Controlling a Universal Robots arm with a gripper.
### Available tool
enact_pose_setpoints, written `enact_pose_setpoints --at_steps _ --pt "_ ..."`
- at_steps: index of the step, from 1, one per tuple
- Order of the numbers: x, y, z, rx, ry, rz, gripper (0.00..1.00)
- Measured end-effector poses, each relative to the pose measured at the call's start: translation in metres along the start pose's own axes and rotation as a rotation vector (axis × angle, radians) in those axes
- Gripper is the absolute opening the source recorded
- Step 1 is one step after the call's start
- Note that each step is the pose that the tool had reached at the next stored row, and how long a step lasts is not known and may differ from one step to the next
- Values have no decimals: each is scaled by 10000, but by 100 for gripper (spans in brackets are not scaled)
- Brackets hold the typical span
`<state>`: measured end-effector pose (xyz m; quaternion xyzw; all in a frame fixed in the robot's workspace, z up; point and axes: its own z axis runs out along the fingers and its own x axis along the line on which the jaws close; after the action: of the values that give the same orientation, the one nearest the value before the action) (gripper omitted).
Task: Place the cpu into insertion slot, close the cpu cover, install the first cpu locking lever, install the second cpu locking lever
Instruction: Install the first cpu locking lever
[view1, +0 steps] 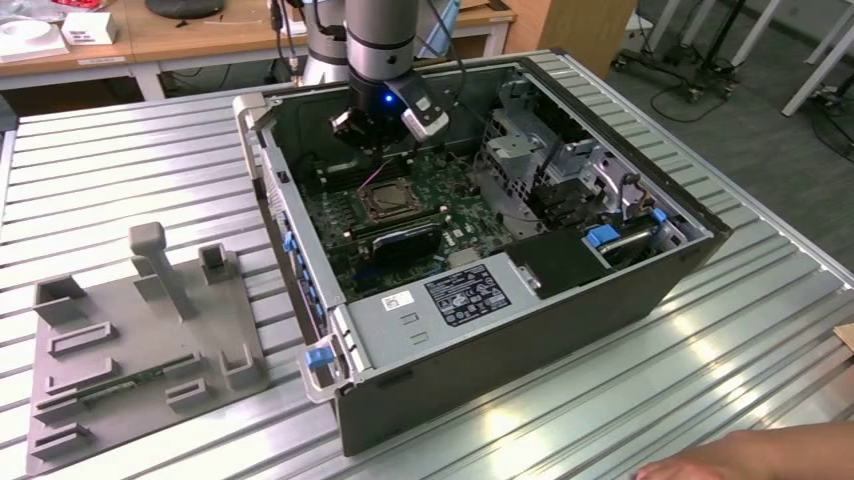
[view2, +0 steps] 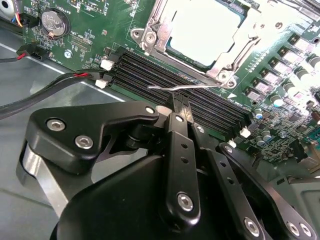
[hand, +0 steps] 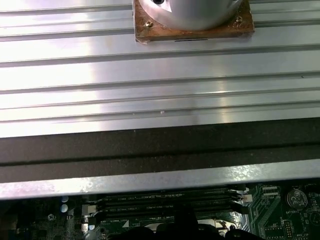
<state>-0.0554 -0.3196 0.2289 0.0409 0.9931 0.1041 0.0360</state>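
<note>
Chip: the chip (view2: 200, 30) lies flat in the socket (view1: 387, 202), its pale metal top showing through the cut-out; in the exterior view the socket is at about 10 o'clock from the middle of the open computer case (view1: 534, 340)
Cover: the cover plate (view2: 152, 27) lies down over the chip's edges; it looks closed
Lever: a thin wire locking lever (view2: 200, 86) runs between the socket and the black memory slots (view2: 165, 75) on the green board (view2: 80, 50); by my reading it is not yet hooked down
Gripper: the gripper (view2: 181, 107) hangs at 12 o'clock from the socket in the exterior view; its fingers are pressed together, tips touching the lever; whether they nip the wire or only bear on it I cannot tell
Handling: the lever is likely light, stiff and springy, and smooth enough to slide off a tip; best taken near its hooked free end; the chip is probably fragile, so force belongs on the lever alone
Around: the case stands on the ribbed bench (view1: 134, 160); a grey holder tray (view1: 134, 330) lies at 8 o'clock from it; a person's hand (view1: 747, 462) is at 5 o'clock
</note>
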Motion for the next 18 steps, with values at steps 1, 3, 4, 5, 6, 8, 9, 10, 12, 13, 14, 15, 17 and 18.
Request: enact_pose_setpoints --at_steps 1,3,4,5,6,8,9,10,12,13,14,15,17,18 --pt "0 0 0 0 0 0 10" --pt "0 0 0 0 0 1 10" --pt "0 0 0 -1 0 1 10" --pt "1 0 0 -5 -1 6 10" --pt "5 0 0 -6 -6 36 10" --pt "6 0 0 1 -35 165 10" --pt "7 -1 -1 6 -54 254 10" --pt "7 -1 0 12 -79 368 10" --pt "7 -1 -1 31 -137 640 10" --pt "7 -1 -1 41 -163 764 10" --pt "7 -1 -1 43 -181 847 10" --pt "8 -2 -1 47 -195 909 10" --pt "13 -4 0 52 -216 1007 10" --pt "16 -6 0 54 -226 1057 10"
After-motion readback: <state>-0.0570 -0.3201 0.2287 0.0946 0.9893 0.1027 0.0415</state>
